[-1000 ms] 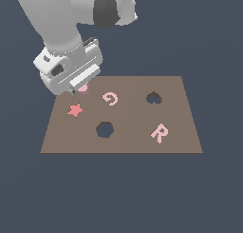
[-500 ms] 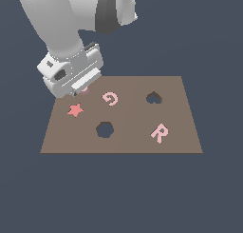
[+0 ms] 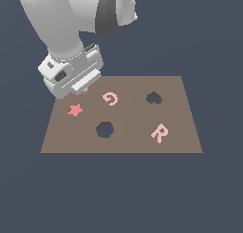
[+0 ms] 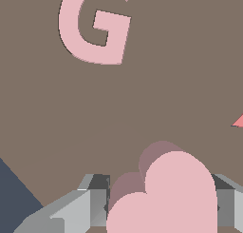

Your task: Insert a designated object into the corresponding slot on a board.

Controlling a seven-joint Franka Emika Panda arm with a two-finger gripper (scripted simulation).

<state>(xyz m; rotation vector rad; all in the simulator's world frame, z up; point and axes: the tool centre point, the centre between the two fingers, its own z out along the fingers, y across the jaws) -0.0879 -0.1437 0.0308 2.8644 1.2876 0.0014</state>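
My fingers (image 4: 90,203) are grey with lighter grey facets, and my arm (image 3: 71,32) is white with a black band. The heart (image 4: 175,194) between them is plain light pink, its side a dusky pink against the flat brown board (image 3: 180,141). The G (image 4: 95,25) and R (image 3: 159,133) are the same pale pink; the star (image 3: 75,110) is redder. Both holes, heart-shaped (image 3: 153,98) and hexagonal (image 3: 104,130), show dark navy like the background.

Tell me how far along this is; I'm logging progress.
Done: the gripper has closed on the heart, its darker side showing. In hand: grasping it before the lift. Left: lifting it, crossing past the G to the empty heart slot and inserting.
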